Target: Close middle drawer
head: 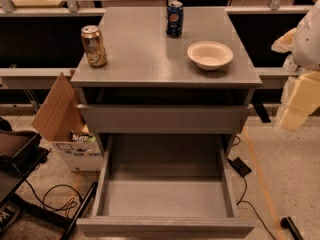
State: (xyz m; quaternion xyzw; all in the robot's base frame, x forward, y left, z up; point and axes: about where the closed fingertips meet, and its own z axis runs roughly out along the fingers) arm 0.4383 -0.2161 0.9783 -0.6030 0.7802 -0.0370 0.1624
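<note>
**MIDDLE DRAWER FULLY EXTENDED; PINCER OFF TO ITS RIGHT**

At the far left, an open cardboard box stands on the floor beside the grey cabinet. On the cabinet's top surface stand a gold drink can at the left, a blue Pepsi can near the back, and an empty pale bowl at the right.

Below the uppermost drawer front, the middle drawer is pulled far out toward the camera. Its bare tray is exposed. Its flat front runs left to right across the bottom of the view.

At the right edge, the pincer hangs beside the cabinet, higher than its top surface and clear of everything. It is fully apart.

Key relation: the drawer front lies down and to the left of the pincer. The closing travel runs at right angles to the front's long axis, away from the camera into the cabinet. The pincer probably has to come round in front of the drawer front before it can push.
</note>
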